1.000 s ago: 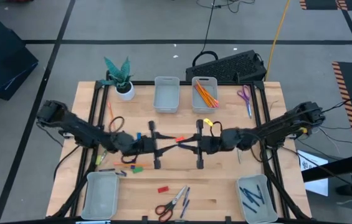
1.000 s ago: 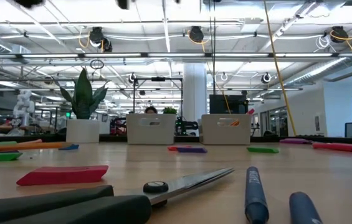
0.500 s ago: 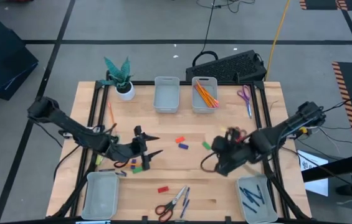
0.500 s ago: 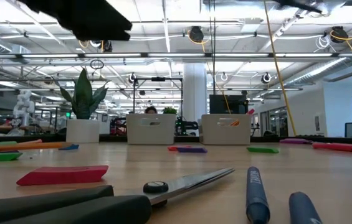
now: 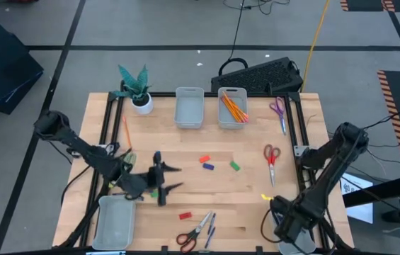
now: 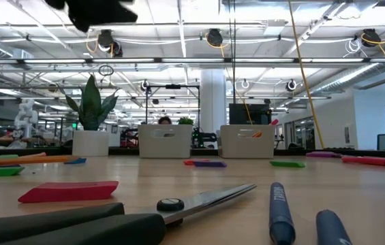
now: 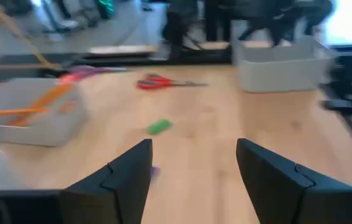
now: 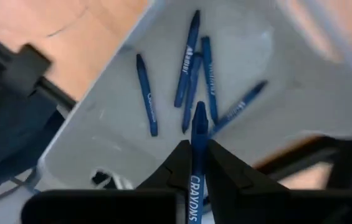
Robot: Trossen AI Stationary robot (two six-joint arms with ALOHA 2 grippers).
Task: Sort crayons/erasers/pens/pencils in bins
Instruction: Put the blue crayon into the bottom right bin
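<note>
Crayon [image 8: 195,163], blue, sits clamped in our right gripper [image 8: 194,163] above the near right bin [image 8: 101,134] holding five more; our left gripper [image 7: 191,168] hovers spread apart, empty, near left.

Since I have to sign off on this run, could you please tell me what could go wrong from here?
The right pincer grips a dark blue crayon-labelled stick over the pale translucent bin that holds five similar sticks; released off-centre, it might bounce out. The left pincer, open, hovers above the wooden table near a small green eraser block; a hurried descent could knock it away.
</note>
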